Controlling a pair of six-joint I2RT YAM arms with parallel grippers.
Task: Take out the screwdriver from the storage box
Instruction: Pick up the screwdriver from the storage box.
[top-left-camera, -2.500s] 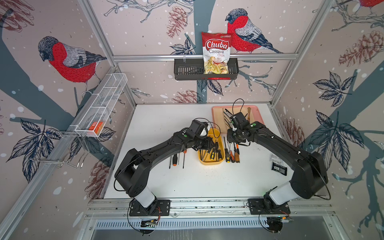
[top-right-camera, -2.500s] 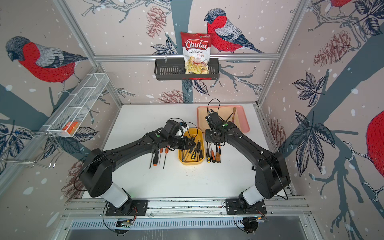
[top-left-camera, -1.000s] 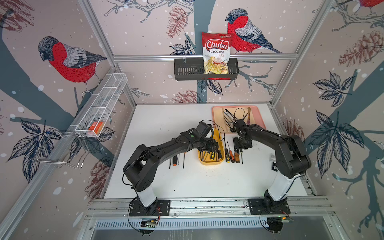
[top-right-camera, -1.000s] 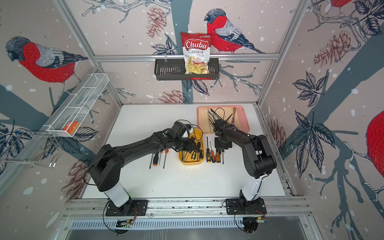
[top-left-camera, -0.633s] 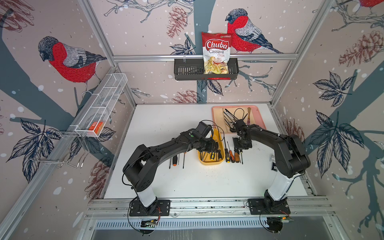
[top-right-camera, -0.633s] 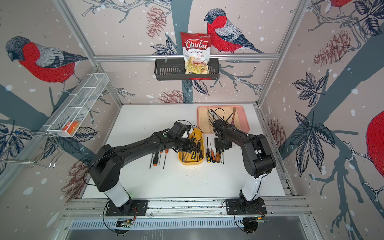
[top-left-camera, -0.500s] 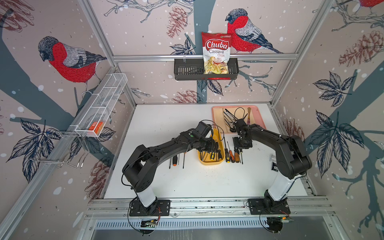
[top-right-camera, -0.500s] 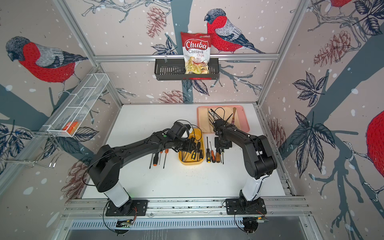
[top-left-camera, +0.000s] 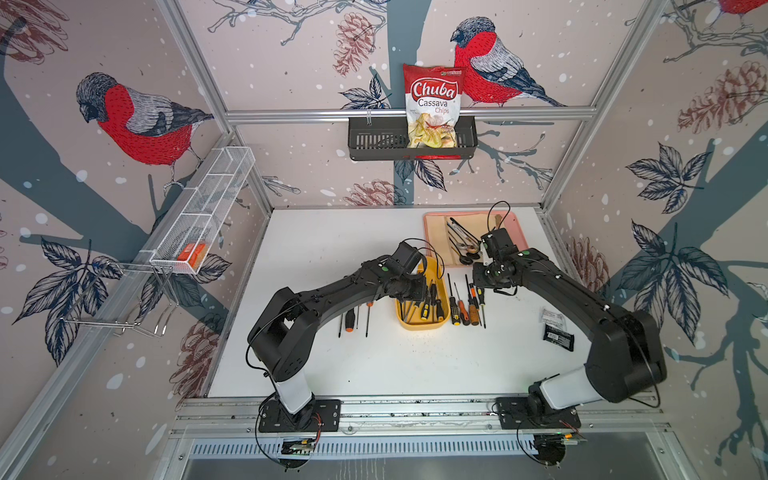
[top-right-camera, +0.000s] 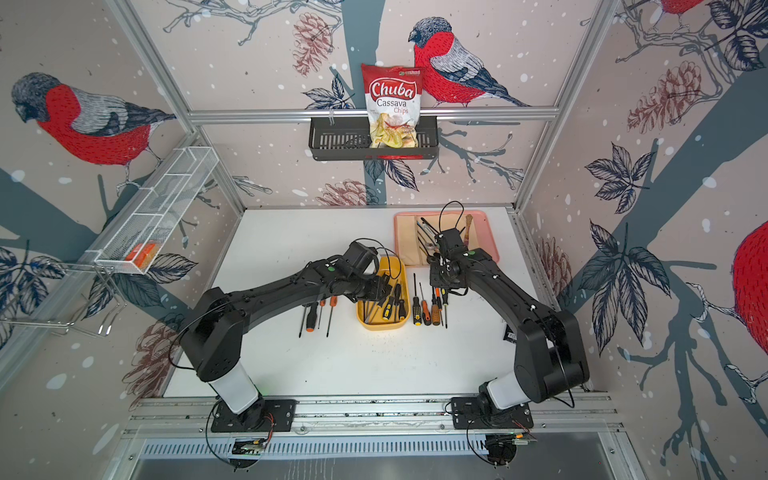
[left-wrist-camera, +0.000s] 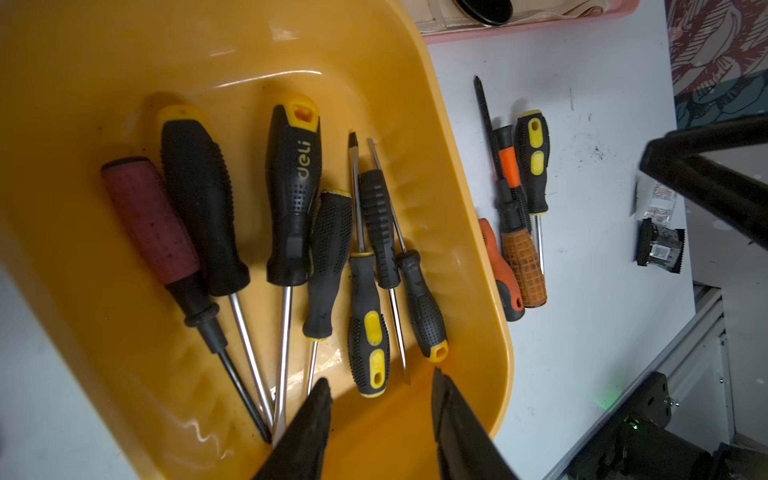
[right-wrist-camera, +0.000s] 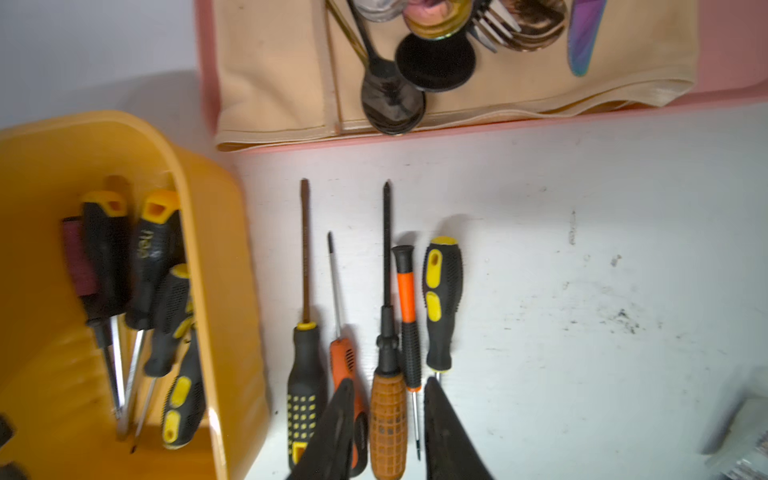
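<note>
**While the left claw (left-wrist-camera: 379, 376) hangs over the box (left-wrist-camera: 249, 50), screwdrivers (left-wrist-camera: 293, 199) wait inside**

Although a row (top-left-camera: 467, 305) of tools already lies on the surface (top-left-camera: 374, 365) just beside the box, with a smaller group (top-left-camera: 353, 318) on its other side, several screwdrivers are still in the box. They lie side by side on its floor, handles touching. The left claw is partway open and empty, its tips right above a black-and-yellow handle (left-wrist-camera: 370, 332). The right claw (right-wrist-camera: 388, 381) hangs low over the row outside, jaws a little apart on either side of a brown handle (right-wrist-camera: 388, 411). A gap shows next to that handle, so I read it as holding nothing.

The step in hand looks like the left arm choosing its next screwdriver. For that the claw must come down into the box with its jaws set across a single handle. Since the handles are packed close, the tips have to slip between neighbours without pinching two at once. A straight lift should then clear the wall before the tool is carried out to the surface. The right claw seems to have no part in this pick, provided it stays away from the box.
</note>
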